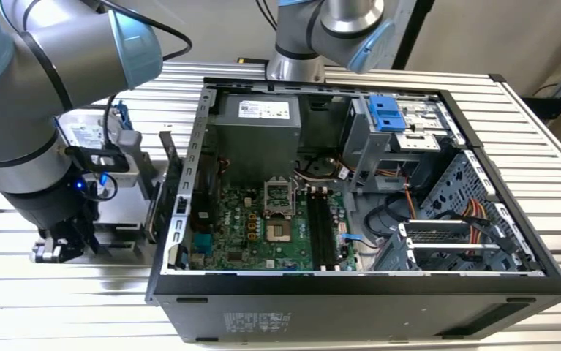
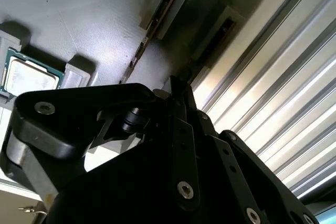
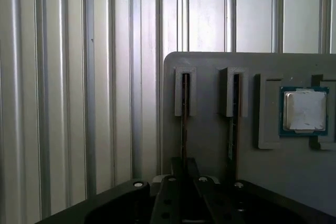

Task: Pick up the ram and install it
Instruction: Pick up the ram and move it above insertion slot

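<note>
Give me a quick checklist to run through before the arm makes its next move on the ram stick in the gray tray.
1. Is the pincer in line with the ram? Ok: in the first wrist view it sits at the stick's edge.
2. Is the ram standing on edge in its holder on the gray tray? Ok.
3. Is the second stick apart from the pincer? Ok: it stands in the neighbouring holder.
4. Is the CPU chip out of the way? Ok: it lies in its own recess.
5. Is there a grip on the ram? Cannot tell.
6. Is the computer case open, with the memory slots exposed from above? Ok.
</note>
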`<state>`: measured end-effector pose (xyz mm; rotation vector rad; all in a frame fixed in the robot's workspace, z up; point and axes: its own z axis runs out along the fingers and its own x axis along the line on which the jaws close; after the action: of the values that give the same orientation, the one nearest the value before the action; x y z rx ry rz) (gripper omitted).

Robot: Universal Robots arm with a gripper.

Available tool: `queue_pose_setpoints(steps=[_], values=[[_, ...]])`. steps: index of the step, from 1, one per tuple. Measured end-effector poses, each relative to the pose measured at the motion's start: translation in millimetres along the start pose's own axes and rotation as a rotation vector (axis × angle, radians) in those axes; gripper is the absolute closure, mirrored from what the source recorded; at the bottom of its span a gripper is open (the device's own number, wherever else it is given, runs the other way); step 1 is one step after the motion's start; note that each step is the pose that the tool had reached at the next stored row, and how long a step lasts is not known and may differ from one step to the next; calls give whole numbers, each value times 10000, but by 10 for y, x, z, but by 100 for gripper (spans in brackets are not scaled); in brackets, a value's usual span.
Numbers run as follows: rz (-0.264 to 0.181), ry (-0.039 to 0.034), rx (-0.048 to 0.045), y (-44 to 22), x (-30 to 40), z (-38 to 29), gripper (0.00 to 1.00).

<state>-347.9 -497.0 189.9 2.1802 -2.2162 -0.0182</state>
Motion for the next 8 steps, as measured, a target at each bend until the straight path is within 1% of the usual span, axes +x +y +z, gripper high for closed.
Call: queue_pose_setpoints(steps=[8], values=[[-92,3,1,0,0,0,100]])
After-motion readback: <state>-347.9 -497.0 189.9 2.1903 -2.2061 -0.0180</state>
